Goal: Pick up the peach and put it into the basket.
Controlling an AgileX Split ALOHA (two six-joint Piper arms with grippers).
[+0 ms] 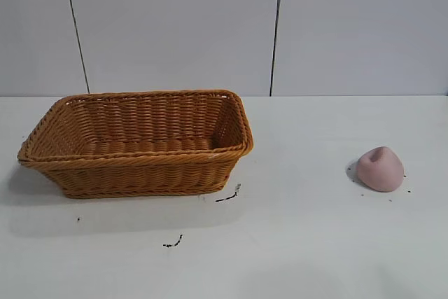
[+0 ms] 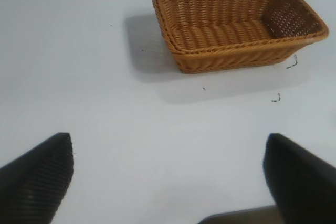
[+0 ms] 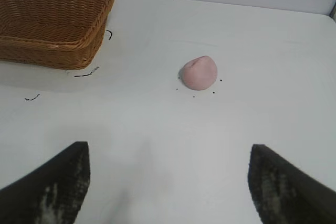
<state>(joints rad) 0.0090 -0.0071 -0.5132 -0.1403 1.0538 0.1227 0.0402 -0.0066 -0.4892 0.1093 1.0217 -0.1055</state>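
Resting untouched on the counter [image 1: 315, 243], the peach [image 1: 380, 169] lies well apart from the basket [image 1: 140, 173]; both grippers' fingers [image 3: 50, 192] spread, empty.

This looks like a robotics lab or test cell, not a home. A plain white table [image 1: 301, 243] stands against a wall of smooth pale grey panels [image 1: 175, 26] split by thin dark vertical seams [image 1: 276, 29]. Small black marks [image 1: 227, 197] dot the tabletop. Only two props lie on it, a wicker basket [image 1: 140, 166] and a pink peach [image 1: 380, 170], well apart.
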